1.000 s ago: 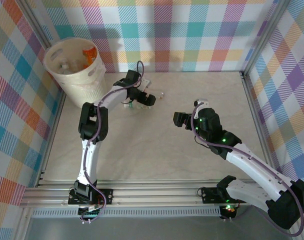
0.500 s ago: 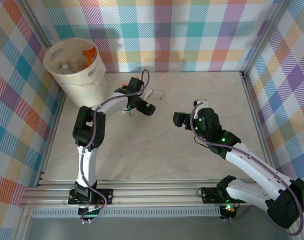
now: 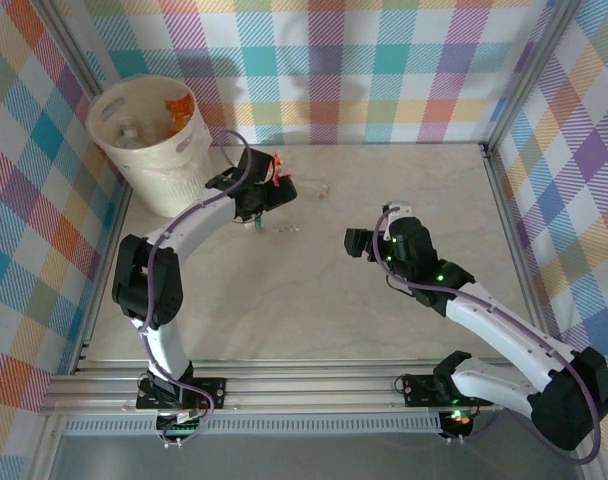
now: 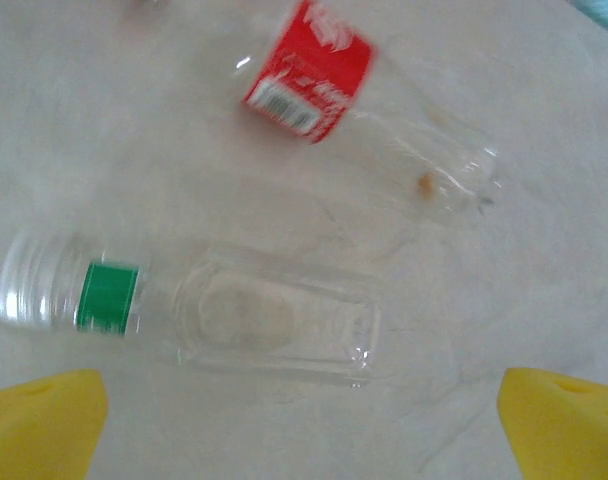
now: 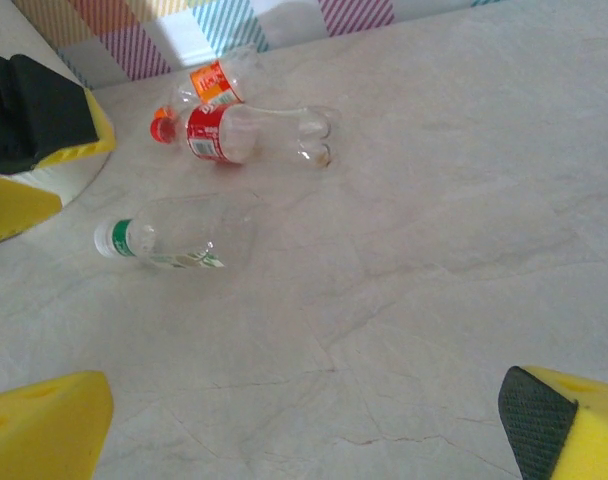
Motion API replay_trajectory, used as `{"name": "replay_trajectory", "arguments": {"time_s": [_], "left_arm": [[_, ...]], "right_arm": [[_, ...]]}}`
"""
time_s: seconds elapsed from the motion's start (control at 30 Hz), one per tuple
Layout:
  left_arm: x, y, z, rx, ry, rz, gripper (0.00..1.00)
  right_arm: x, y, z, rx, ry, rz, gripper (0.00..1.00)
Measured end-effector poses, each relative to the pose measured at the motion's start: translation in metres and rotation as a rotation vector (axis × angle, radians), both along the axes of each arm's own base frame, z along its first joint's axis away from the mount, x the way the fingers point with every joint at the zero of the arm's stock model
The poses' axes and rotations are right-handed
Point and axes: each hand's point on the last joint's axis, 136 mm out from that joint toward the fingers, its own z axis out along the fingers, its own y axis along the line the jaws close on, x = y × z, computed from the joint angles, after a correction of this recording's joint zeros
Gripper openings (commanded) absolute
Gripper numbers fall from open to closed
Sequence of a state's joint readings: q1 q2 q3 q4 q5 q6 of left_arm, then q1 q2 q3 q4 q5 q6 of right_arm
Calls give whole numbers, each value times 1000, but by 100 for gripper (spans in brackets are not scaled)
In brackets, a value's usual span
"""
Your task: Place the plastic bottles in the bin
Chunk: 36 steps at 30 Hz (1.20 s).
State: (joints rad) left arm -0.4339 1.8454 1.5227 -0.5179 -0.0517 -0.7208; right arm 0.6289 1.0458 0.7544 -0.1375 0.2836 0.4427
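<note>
Marbled beige tabletop holds clear plastic bottles; left tool and right tool gape empty.

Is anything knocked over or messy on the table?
Yes. Three bottles lie on their sides on the table: the green-banded bottle, the red-labelled bottle and the orange-labelled bottle just behind it. They belong in the bin. No spill shows.

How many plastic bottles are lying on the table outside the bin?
3. The green-banded bottle lies nearest in the right wrist view, the red-labelled bottle beyond it, the orange-labelled bottle behind that. Others may be hidden.
</note>
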Motion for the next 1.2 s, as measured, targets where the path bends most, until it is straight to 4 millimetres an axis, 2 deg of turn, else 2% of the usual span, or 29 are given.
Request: {"name": "replay_trajectory", "arguments": {"time_s": [0.1, 0.17, 0.27, 0.43, 0.53, 0.6, 0.63, 0.7, 0.77, 0.97, 1.07, 1.13, 1.2], "left_arm": [[-5, 1, -25, -27, 129, 171, 100], [0, -4, -37, -40, 188, 251, 100], [9, -10, -55, -74, 245, 352, 100], [6, -8, -89, -98, 334, 502, 100], [7, -9, -107, -104, 366, 553, 95], [8, -11, -118, -99, 389, 574, 87], [6, -10, -119, -92, 398, 580, 83], [9, -12, -117, -104, 389, 583, 67], [6, -11, -120, -101, 387, 589, 60], [0, -7, -115, -116, 346, 570, 57], [-17, 4, -111, -65, 342, 533, 54], [-24, 10, -103, -34, 323, 495, 54], [-27, 15, -86, -13, 280, 441, 54]], "right_arm": [[1, 1, -4, -14, 8, 8, 100], [1, 2, -4, -13, 7, 8, 100], [1, 1, -4, -13, 6, 9, 100], [-1, 0, 1, -11, -8, 10, 100], [-2, -2, 7, -11, -27, 8, 100], [-3, -4, 10, -18, -37, 10, 100], [-4, -5, 11, -20, -41, 10, 100], [-5, -6, 14, -27, -53, 15, 100], [-7, -6, 17, -31, -65, 27, 100], [-13, 3, 18, -43, -76, 107, 100], [-15, 13, 17, -47, -79, 172, 100], [-16, 20, 14, -53, -78, 217, 100], [-16, 27, 12, -53, -82, 258, 100]]}}
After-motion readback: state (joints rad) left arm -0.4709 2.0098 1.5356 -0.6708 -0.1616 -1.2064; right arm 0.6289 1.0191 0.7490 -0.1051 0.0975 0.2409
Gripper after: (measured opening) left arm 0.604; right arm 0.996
